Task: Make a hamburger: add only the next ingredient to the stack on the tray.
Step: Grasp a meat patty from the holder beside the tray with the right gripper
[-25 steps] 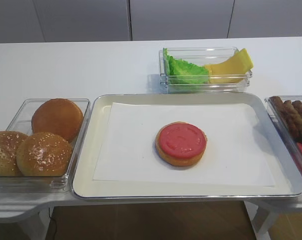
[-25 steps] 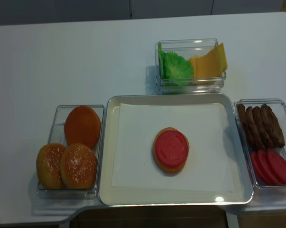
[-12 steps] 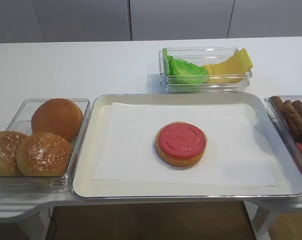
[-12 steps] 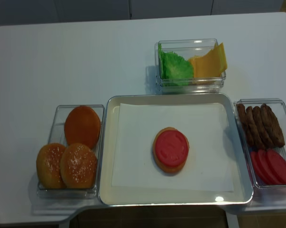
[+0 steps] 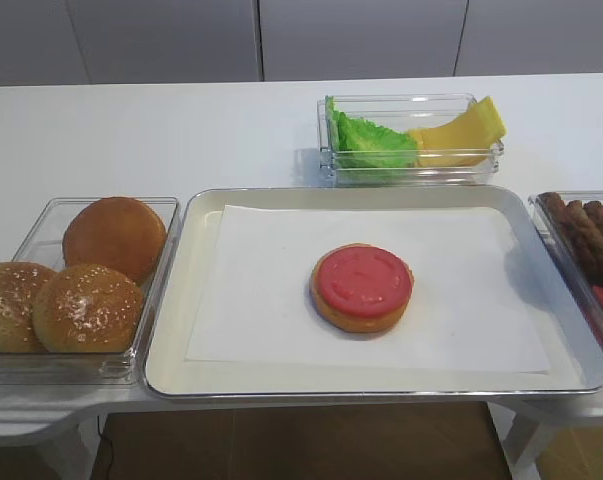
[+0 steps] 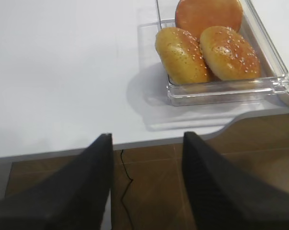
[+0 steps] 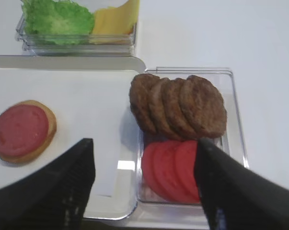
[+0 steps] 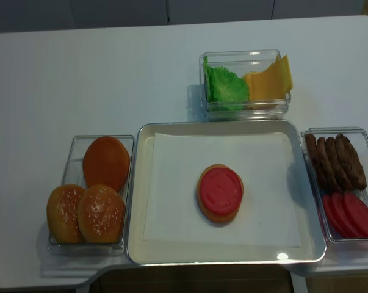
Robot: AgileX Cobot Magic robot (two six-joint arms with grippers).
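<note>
My right hand (image 7: 143,184) is spread wide and holds nothing; its two dark fingers (image 7: 53,191) frame the lower part of the right wrist view, hanging above the clear tub (image 7: 233,103) at the tray's right side. Between them I look down on the meat patties (image 7: 182,106), four overlapping brown rounds leaning in a row at the tub's 12 o'clock end, with the red slices (image 7: 170,168) fanned at its 6 o'clock end. I touch none of them.

The tray (image 5: 171,290) sits at the middle of the white desk (image 5: 131,130), lined with white paper (image 5: 261,290). The stack (image 5: 362,287), a bun base under a red disc, lies on the paper at about the tray's centre, well apart from the patties.

My left hand (image 6: 146,187) is part-open and empty, hanging past the desk's near edge, with the bun tub (image 6: 273,79) at 1 o'clock from it. In that tub are two seeded buns (image 6: 229,52) and a smooth one (image 6: 209,14).

At 12 o'clock of the tray stands a tub of lettuce (image 5: 371,140) and cheese (image 5: 461,130).
</note>
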